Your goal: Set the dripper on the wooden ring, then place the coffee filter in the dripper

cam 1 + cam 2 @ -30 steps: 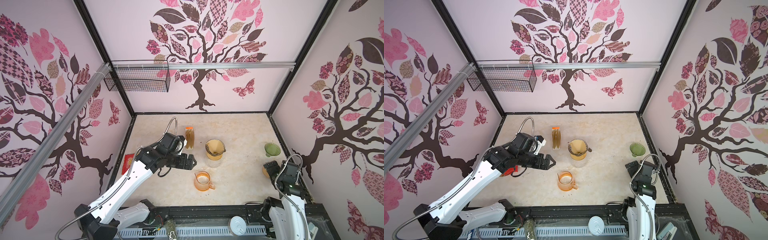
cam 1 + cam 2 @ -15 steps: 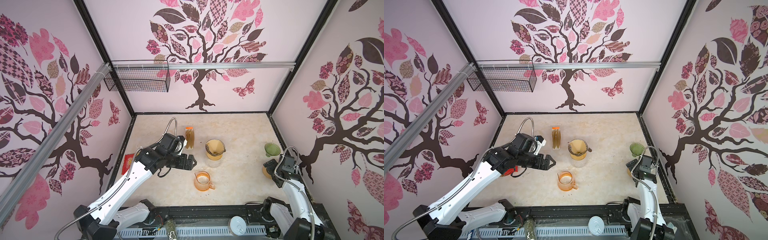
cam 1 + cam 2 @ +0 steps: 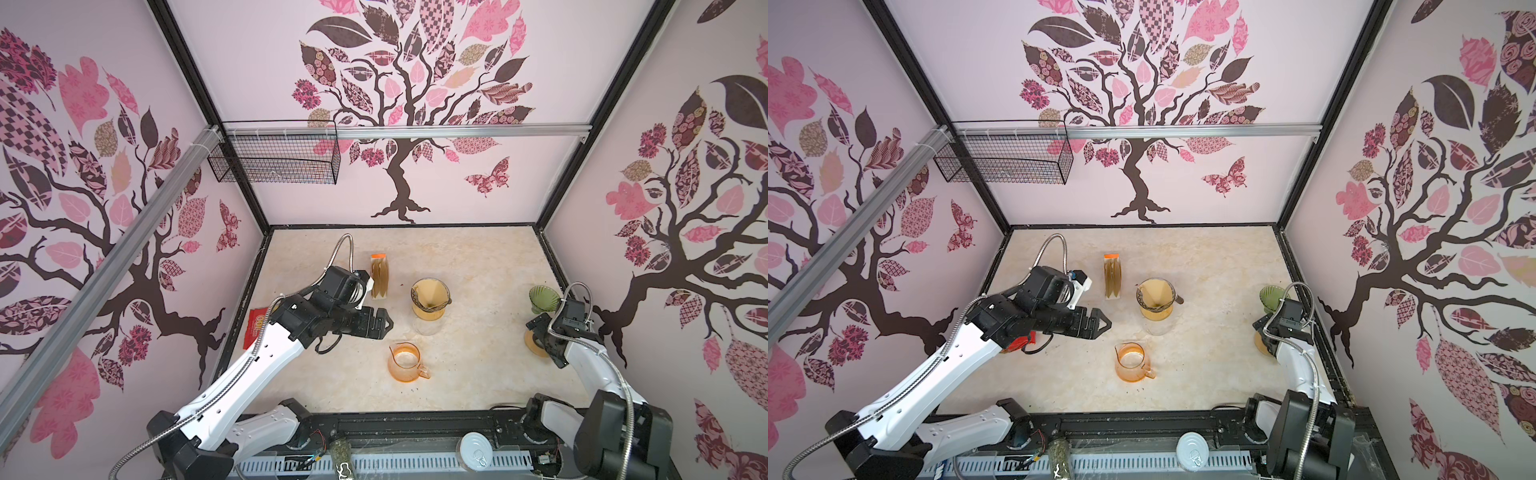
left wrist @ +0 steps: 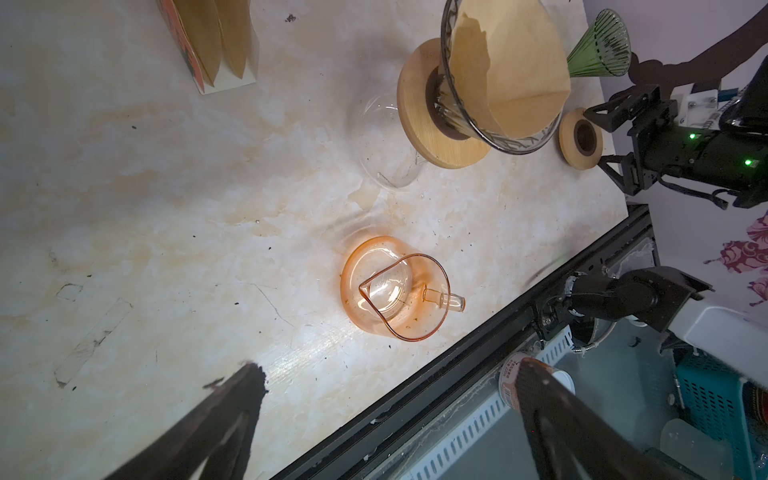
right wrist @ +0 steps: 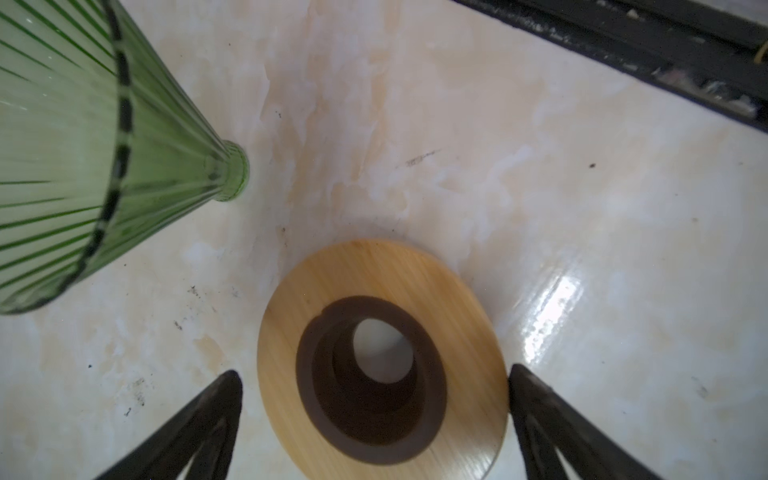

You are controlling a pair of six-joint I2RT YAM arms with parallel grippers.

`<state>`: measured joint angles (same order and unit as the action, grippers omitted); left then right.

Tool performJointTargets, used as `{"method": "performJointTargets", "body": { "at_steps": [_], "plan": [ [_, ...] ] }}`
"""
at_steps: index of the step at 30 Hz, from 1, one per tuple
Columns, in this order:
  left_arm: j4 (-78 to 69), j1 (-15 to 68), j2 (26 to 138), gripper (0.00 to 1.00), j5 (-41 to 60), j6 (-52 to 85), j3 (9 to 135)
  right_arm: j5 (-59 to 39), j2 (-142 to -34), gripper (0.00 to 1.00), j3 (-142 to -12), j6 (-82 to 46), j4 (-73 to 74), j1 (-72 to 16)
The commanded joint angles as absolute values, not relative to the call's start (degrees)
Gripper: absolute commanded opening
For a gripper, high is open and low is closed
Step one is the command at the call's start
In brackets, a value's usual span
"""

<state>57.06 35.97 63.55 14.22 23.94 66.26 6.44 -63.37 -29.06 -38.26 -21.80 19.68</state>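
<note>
A brown paper coffee filter (image 4: 511, 70) was seen seated inside the clear glass dripper (image 4: 461, 124), opened into a cone, with part of its edge raised above the rim. The dripper, fitted with a wooden collar, was set upon a clear glass carafe (image 3: 427, 328) near the middle of the table (image 3: 478, 266). An orange glass jug (image 4: 399, 291) was stood upright just in front of the carafe, apart from it, and a few dark specks were made out in it. A filter pack (image 3: 380, 276) was stood on end behind and to the left of the dripper, with more folded brown filters held in it. A green ribbed cone (image 5: 83, 137) was stood on its narrow end by the right wall, and a wooden ring (image 5: 457, 291) with a dark inner sleeve was laid flat just beside it. The left gripper (image 3: 384, 324) was held above the table to the left of the carafe with its jaws released and spread wide, and the filter was found apart from them, a little beyond the fingertips to the right. The right gripper (image 5: 374, 374) was poised over the wooden ring with its jaws parted wide, one on either side of it; whether they touched it could not be told, and the filter was well apart from them, across the table to their left
</note>
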Motion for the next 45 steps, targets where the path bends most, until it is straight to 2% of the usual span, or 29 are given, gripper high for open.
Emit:
{"method": "performJointTargets", "body": {
  "at_steps": [1, 16, 25, 33, 40, 45],
  "plan": [
    [56.37, 35.60, 62.45, 0.98, 13.79, 23.08, 64.69, 6.41, -66.30, 1.00, -32.05, -36.92, -21.03, 19.69],
    [56.62, 35.24, 61.79, 0.98, 13.38, 23.20, 64.89, -0.47, -75.88, 1.00, -36.18, -33.80, -22.99, 18.42],
    [56.57, 34.94, 61.58, 0.98, 13.54, 23.36, 65.13, -4.13, -74.66, 0.96, -36.27, -35.53, -21.45, 10.25],
    [56.41, 34.82, 61.56, 0.98, 14.28, 23.62, 65.02, -7.97, -73.49, 0.93, -34.19, -37.01, -19.08, 7.15],
    [56.16, 34.82, 61.79, 0.98, 15.33, 23.99, 65.00, -5.89, -67.70, 1.00, -33.32, -38.77, -20.98, 7.99],
    [56.33, 34.86, 61.50, 0.98, 15.51, 24.07, 65.19, -8.63, -62.88, 1.00, -29.10, -40.08, -21.01, 14.81]
  ]
}}
